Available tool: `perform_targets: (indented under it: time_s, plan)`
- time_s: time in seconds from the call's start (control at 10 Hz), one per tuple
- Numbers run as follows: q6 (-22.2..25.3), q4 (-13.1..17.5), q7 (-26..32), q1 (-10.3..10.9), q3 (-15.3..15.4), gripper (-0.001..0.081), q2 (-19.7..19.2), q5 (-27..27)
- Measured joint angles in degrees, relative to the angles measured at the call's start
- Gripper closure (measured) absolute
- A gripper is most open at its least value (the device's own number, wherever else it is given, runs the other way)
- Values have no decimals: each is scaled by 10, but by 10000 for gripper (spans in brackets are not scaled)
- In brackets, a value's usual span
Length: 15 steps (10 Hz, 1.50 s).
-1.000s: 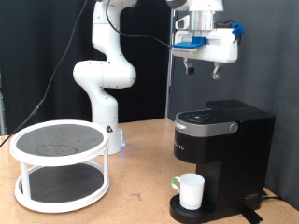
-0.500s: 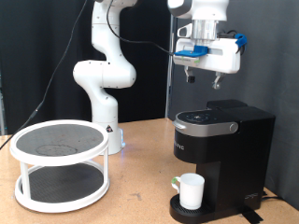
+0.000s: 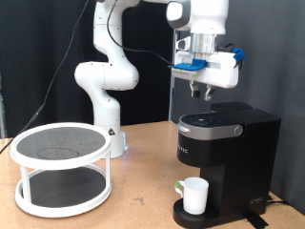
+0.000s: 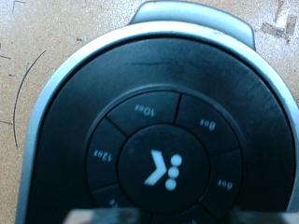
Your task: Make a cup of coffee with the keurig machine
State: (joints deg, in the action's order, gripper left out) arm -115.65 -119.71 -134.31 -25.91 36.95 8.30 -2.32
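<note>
Gripper (image 3: 198,93) poised over keurig machine (image 3: 227,157), lower than a second ago; partly open, closing.

Boxy matte-black body, glossy round silver-rimmed panel (image 4: 159,131), near desk's right edge. Smooth white cylindrical cup (image 3: 195,195) on drip tray. Round white two-tier wire rack (image 3: 60,168) at left edge.

I see black keurig machine (image 3: 227,153), silver-rimmed lid, white button markings; white cup (image 3: 195,195); white-and-blue gripper (image 3: 202,94).
</note>
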Motion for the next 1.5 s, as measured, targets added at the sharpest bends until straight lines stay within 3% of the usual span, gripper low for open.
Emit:
perform_targets:
  time_s: [0.1, 0.3, 1.0, 1.5]
  plan:
    - [-5, -7, 0, -1, -2, 753, 0, 0]
    - [-9, -15, -1, -5, -3, 791, -3, 8]
    - [-9, -10, 17, -4, 11, 806, -57, 20]
    - [-2, -3, 18, -2, 20, 806, -66, 22]
